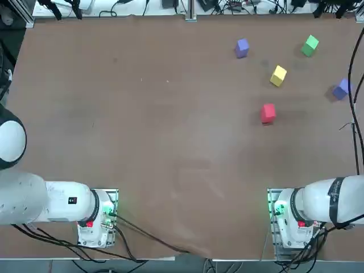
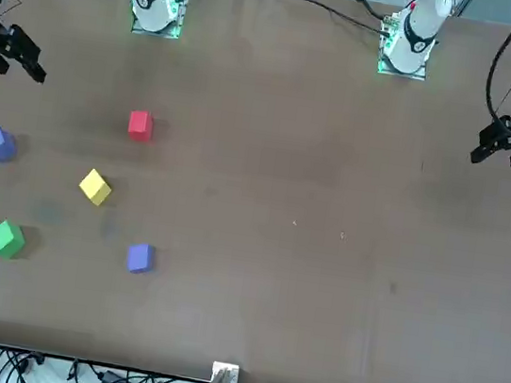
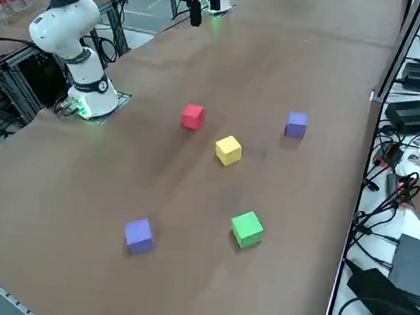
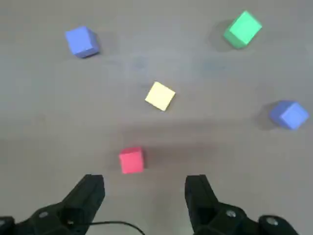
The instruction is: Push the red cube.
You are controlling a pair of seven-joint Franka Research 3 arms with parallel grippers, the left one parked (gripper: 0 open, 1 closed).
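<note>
Red cube (image 1: 268,112) lying free on the tabletop's right half, nearer the far edge, just beside a yellow cube (image 1: 278,75). Right gripper (image 4: 145,188) raised above, fingers apart, touching nothing. Probably light, stiff, quick to slide or twist; best met square on 1 flat side face, low.

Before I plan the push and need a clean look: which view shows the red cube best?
The right wrist view: the red cube is largest there, just ahead of the open right gripper, which isn't touching it. The top, front and right side views show it small but unobstructed, nearest the yellow cube.
</note>
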